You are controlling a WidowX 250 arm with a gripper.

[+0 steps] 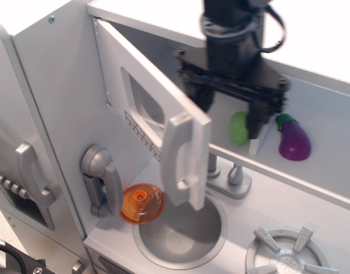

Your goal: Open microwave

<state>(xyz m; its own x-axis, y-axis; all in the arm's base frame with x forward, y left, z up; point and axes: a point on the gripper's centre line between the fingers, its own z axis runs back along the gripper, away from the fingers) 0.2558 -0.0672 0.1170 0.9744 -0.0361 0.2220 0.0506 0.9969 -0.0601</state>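
Observation:
The microwave is the light-grey compartment at the top of the toy kitchen. Its door is hinged on the left and stands well open, swung out over the sink. The door carries a rounded window, a row of small grey buttons and a long vertical grey handle. My black gripper hangs in front of the open compartment, open and empty. Its left finger is right behind the door's free edge; I cannot tell whether it touches. Its right finger is near the divider.
A green toy lies inside the compartment and a purple eggplant in the shelf to its right. Below are the sink, an orange lid, the grey phone handset, a faucet and a burner.

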